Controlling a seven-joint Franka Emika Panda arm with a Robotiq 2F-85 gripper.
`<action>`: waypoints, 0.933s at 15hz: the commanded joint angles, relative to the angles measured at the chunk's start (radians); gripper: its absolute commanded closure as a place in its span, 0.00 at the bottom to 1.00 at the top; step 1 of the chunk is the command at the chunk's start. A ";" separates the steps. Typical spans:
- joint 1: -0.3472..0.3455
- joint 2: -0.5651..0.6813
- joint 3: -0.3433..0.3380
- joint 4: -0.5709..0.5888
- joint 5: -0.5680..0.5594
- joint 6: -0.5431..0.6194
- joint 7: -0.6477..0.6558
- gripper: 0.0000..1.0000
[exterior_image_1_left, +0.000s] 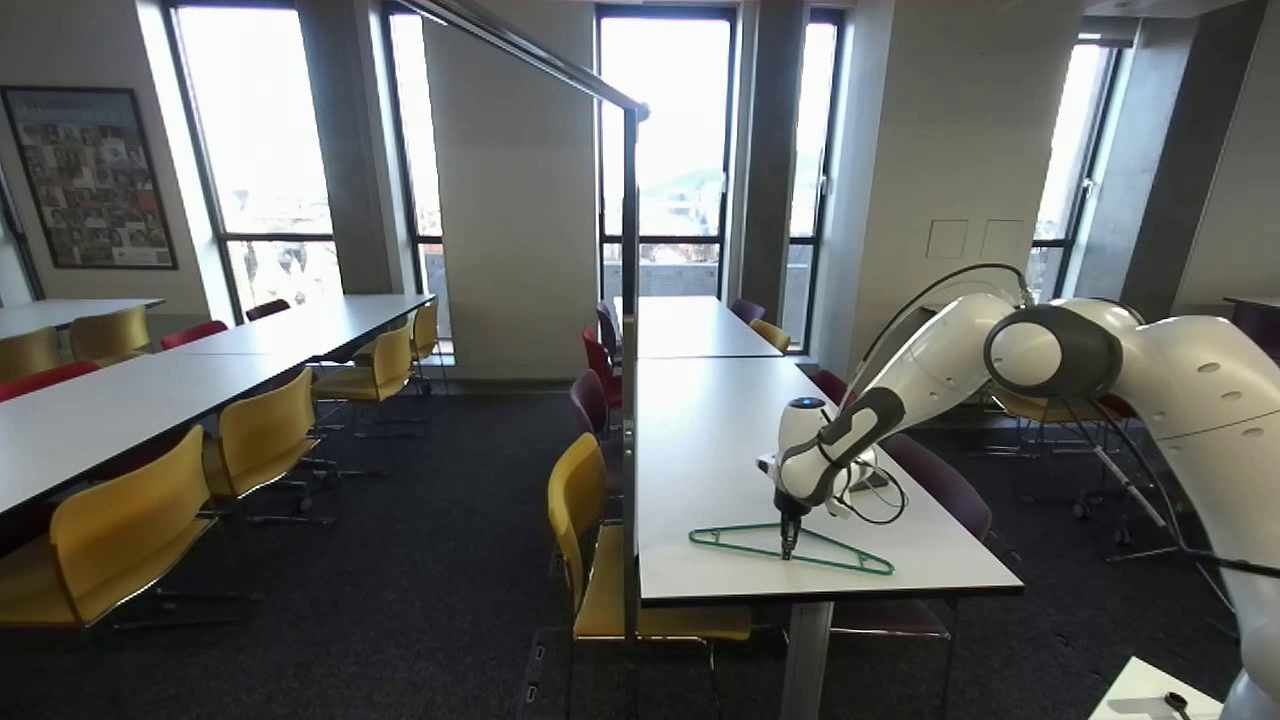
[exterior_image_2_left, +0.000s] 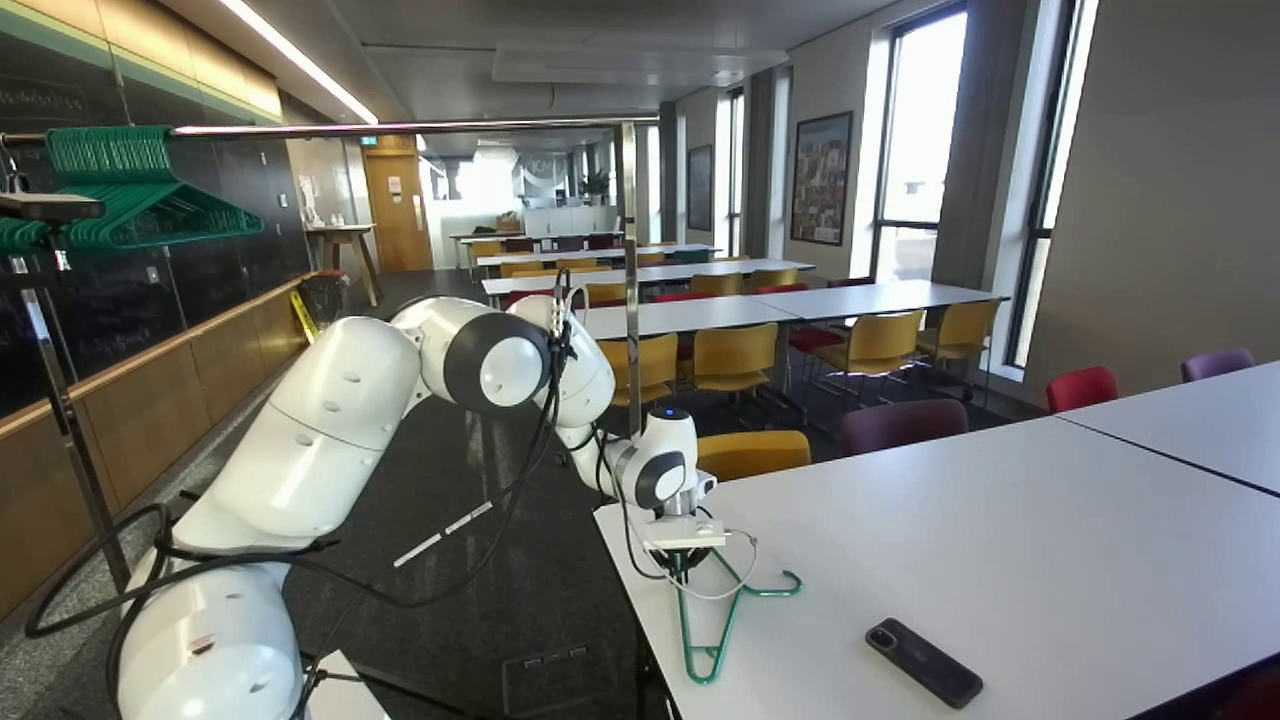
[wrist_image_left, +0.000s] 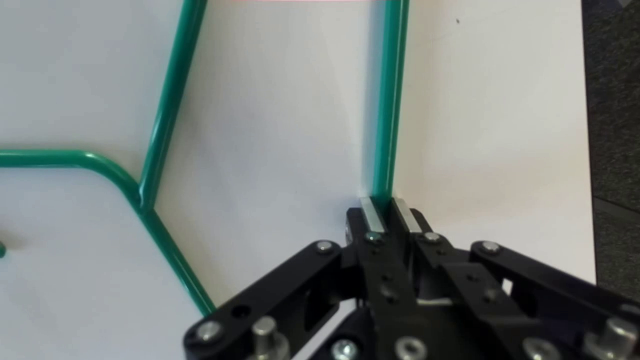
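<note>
While the white arm (exterior_image_1_left: 940, 355) bends down over the tabletop (exterior_image_2_left: 1020, 520), its gripper (wrist_image_left: 385, 210) points at the surface close to one short edge, its jaws clenched on the long straight bar (wrist_image_left: 390, 100) of a green hanger (wrist_image_left: 170, 100). The wrist view shows the bar running in between the two fingertips (wrist_image_left: 373, 216), one close against each side of it, and in an exterior view the grip falls near the bar's middle. The hanger lies flat or nearly so on the tabletop; I cannot tell whether the grip raises any of it. Its bar is the part nearest the short edge and runs roughly along it, with the hook (exterior_image_2_left: 772, 593) turned away from that edge, toward the inner part of the tabletop.

A dark phone (exterior_image_2_left: 923, 662) lies farther in from the short edge than the hook, apart from the hanger. Beside one long edge stands a yellow chair (exterior_image_1_left: 572, 500), and a purple chair (exterior_image_1_left: 935, 485) stands by the opposite long edge. Outside the tabletop, beyond a corner of the short edge, a metal post (exterior_image_2_left: 631, 300) rises to a rail (exterior_image_2_left: 420, 126), where a cluster of green hangers (exterior_image_2_left: 110, 155) hangs, well apart from the tabletop's edges.
</note>
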 joint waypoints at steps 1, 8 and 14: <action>0.046 -0.122 -0.035 -0.097 -0.075 0.019 0.087 0.98; 0.228 -0.409 -0.156 -0.286 -0.456 0.036 0.370 0.98; 0.237 -0.656 -0.106 -0.445 -0.671 -0.030 0.522 0.98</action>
